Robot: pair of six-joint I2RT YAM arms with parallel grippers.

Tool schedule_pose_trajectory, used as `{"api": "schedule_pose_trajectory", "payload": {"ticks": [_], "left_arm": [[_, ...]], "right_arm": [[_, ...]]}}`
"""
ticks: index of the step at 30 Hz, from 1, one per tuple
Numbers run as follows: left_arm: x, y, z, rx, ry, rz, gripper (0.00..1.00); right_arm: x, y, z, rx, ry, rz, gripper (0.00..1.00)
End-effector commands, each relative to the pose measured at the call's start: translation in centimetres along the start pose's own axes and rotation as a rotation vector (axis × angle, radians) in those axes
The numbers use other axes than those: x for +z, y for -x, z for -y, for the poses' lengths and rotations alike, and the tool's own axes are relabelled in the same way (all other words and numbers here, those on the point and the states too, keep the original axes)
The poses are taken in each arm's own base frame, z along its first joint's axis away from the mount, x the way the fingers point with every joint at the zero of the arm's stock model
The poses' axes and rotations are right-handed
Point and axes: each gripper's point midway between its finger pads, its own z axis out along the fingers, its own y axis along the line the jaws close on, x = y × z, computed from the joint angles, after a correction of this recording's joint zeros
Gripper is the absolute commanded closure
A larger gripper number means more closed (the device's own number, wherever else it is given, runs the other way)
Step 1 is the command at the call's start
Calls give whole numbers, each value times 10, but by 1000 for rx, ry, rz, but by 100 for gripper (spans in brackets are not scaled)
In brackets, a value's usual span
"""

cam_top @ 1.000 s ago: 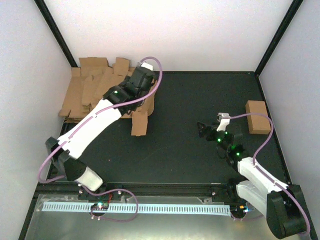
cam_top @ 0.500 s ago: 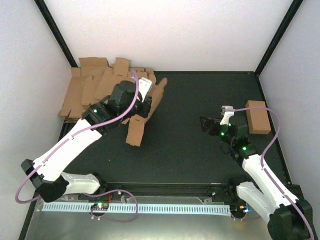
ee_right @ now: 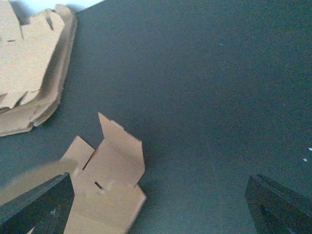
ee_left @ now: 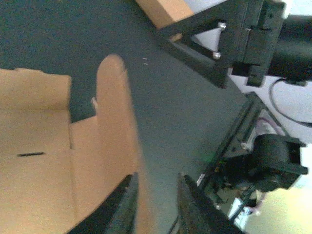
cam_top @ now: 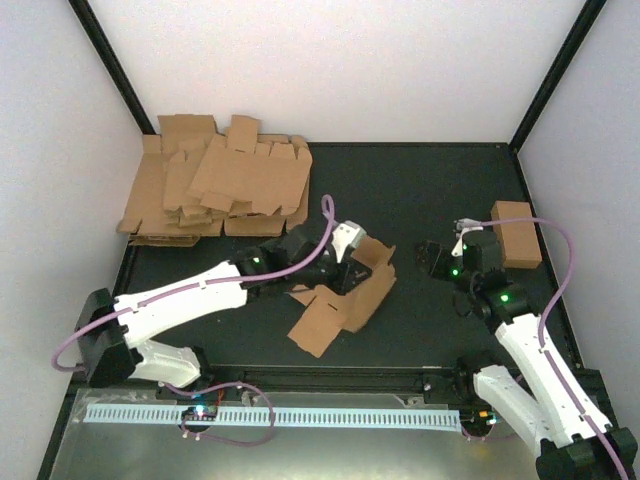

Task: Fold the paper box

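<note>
The paper box (cam_top: 335, 310) is a flat brown blank with loose flaps. It lies tilted at the middle of the black table (cam_top: 420, 190), one flap raised. It also shows in the left wrist view (ee_left: 44, 170) and the right wrist view (ee_right: 105, 190). My left gripper (cam_top: 350, 268) is at the blank's far end. Its jaws are close together, with the blank's edge running between them against one finger (ee_left: 157, 179). My right gripper (cam_top: 430, 257) is wide open and empty (ee_right: 158, 195). It hovers to the right of the blank and points toward it.
A thick heap of flat brown blanks (cam_top: 215, 185) lies at the back left, and shows in the right wrist view (ee_right: 29, 73). A smooth brown cardboard brick (cam_top: 515, 233) sits at the right edge, behind the right gripper. White walls enclose the table.
My left arm has swung from the heap at the back left to the table's middle, bringing the blank with it. The right gripper has drifted slightly right.
</note>
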Motion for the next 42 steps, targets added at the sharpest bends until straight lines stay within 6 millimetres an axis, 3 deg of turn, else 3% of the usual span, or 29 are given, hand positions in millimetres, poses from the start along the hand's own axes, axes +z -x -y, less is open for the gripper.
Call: {"api": "schedule_pose_trajectory", "payload": {"ticks": [1,3,5,8,12,14,17,21,24,28,35,42], "left_arm": [[15,15,57,-14,-192,68,57],[20,14,72,17,-225,57,30],[21,14,76,42,-224,42,15],[10,20,63,97,-133,64,8],[-17,30,25,162,70,136,4],[-34,32,-3,158,184,158,3],[-43,27,-52,95,281,115,5],[-42,3,-110,21,379,26,11],[-38,-15,-143,-38,410,-29,15],[-26,-42,-178,-145,409,-123,18],[0,-76,-212,-228,396,-222,23],[22,-98,-226,-259,362,-314,26]], "right_arm": [[-11,-5,14,34,-89,-35,1],[-16,-1,19,52,-131,-24,1],[-23,6,24,74,-172,-2,1],[-32,15,25,73,-193,22,1],[-36,20,17,50,-156,22,1],[-37,20,7,30,-110,9,1],[-35,15,-13,-7,-1,-42,0],[-25,-2,-48,-25,199,-166,1],[-12,-24,-63,-7,309,-275,1],[8,-56,-68,29,400,-384,15],[45,-109,-54,74,425,-523,29],[59,-145,-54,89,468,-639,42]]}}
